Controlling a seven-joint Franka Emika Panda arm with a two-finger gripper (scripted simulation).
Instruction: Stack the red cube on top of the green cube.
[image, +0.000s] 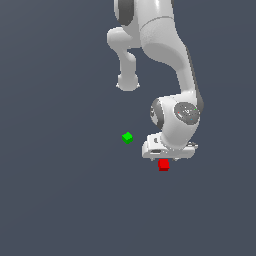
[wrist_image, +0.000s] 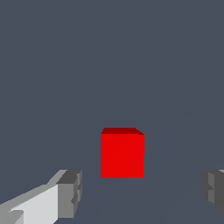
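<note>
- The red cube (image: 163, 164) sits on the dark grey desk (image: 60, 200), directly under the white arm's (image: 170, 45) hand
- In the exterior view the hand's pale body hangs just above the red cube, hiding the jaws themselves; nearly the whole cube shows beneath it
- The green cube (image: 127, 137) lies on the desk near the red cube, towards the exterior view's left and farther up that view, clearly apart from it
- Nothing rests on the green cube; its top is bare and it touches neither the arm nor the red cube
- In the wrist view the red cube (wrist_image: 122, 153) appears alone, showing one bright face and a thin darker top edge
- The jaws are spread wide: one grey fingertip (wrist_image: 70, 192) shows on one side of the red cube and the other at the opposite edge of the wrist view, with a clear gap of desk between each and the cube
- The midpoint between the tips (wrist_image: 141, 190) falls just in front of the red cube, a little off its centre
- Neither fingertip touches the red cube, and the cube sits flat and upright
</note>
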